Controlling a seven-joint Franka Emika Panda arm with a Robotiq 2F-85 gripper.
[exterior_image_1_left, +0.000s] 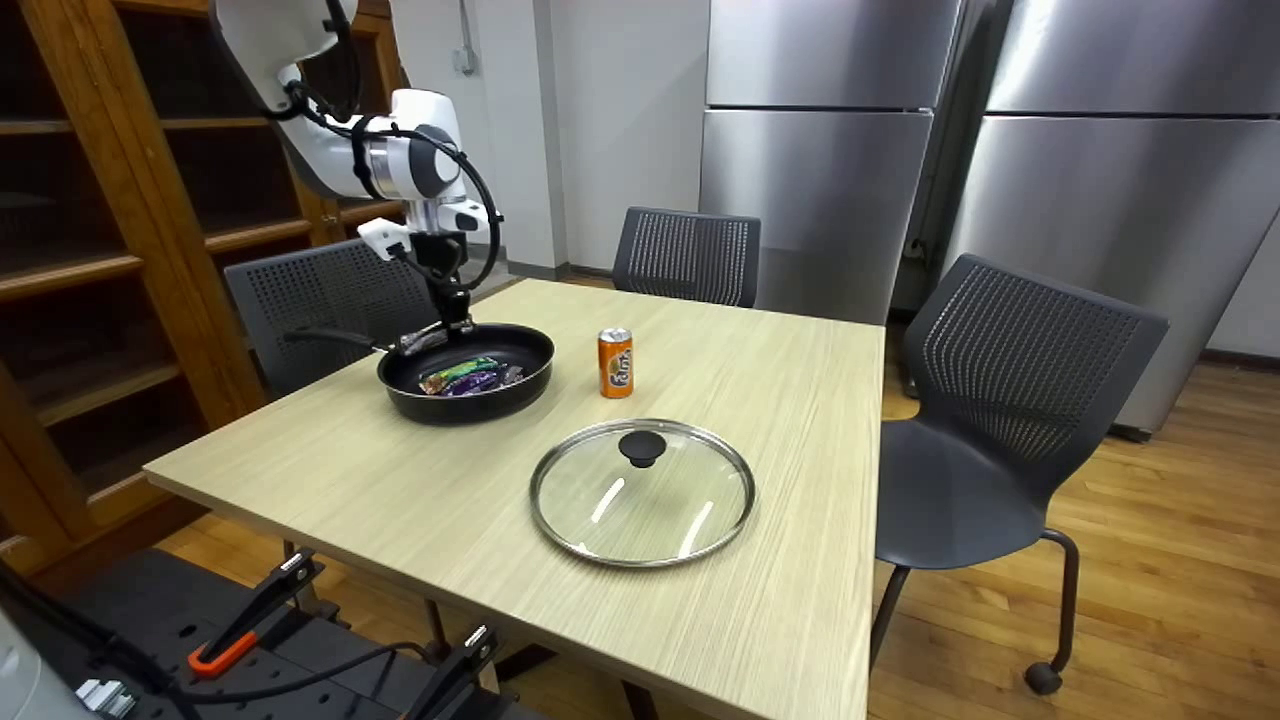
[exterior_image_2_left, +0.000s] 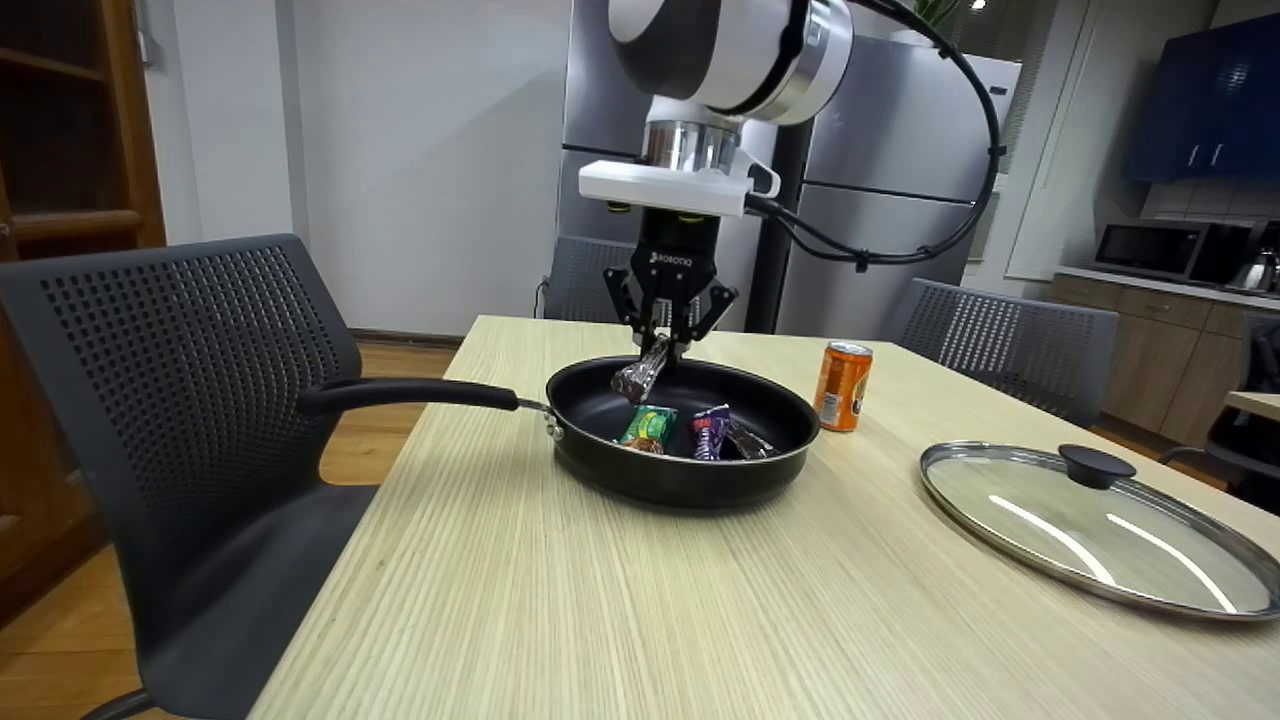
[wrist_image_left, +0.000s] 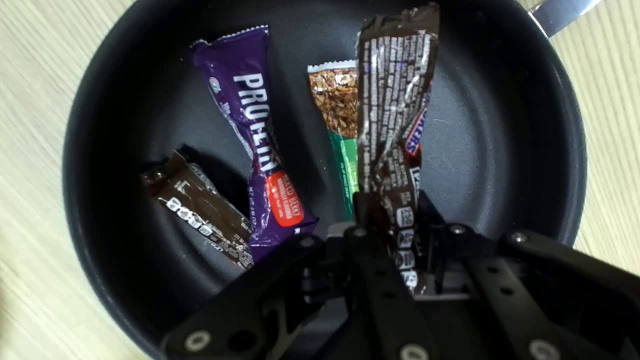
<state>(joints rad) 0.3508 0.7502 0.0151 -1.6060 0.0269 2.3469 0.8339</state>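
My gripper (exterior_image_1_left: 455, 322) is shut on a brown Snickers bar and holds it tilted over the black pan (exterior_image_1_left: 470, 408). The held bar (wrist_image_left: 397, 90) sits between both fingers in the wrist view; it also shows in an exterior view (exterior_image_2_left: 642, 374). Below the gripper (wrist_image_left: 392, 215), a purple protein bar (wrist_image_left: 255, 125) and a green-and-brown bar (wrist_image_left: 336, 107) lie in the pan (wrist_image_left: 480, 150). Another brown-wrapped bar (wrist_image_left: 200, 205) lies beside the purple one, partly under it. The green bar is partly hidden behind the held bar.
An orange Fanta can (exterior_image_1_left: 616, 363) stands beside the pan on the wooden table (exterior_image_1_left: 790, 600). A glass lid with a black knob (exterior_image_1_left: 640, 510) lies on the table. The pan's black handle (exterior_image_2_left: 410, 395) sticks out over the table's edge towards a dark chair (exterior_image_2_left: 200, 350). More chairs surround the table.
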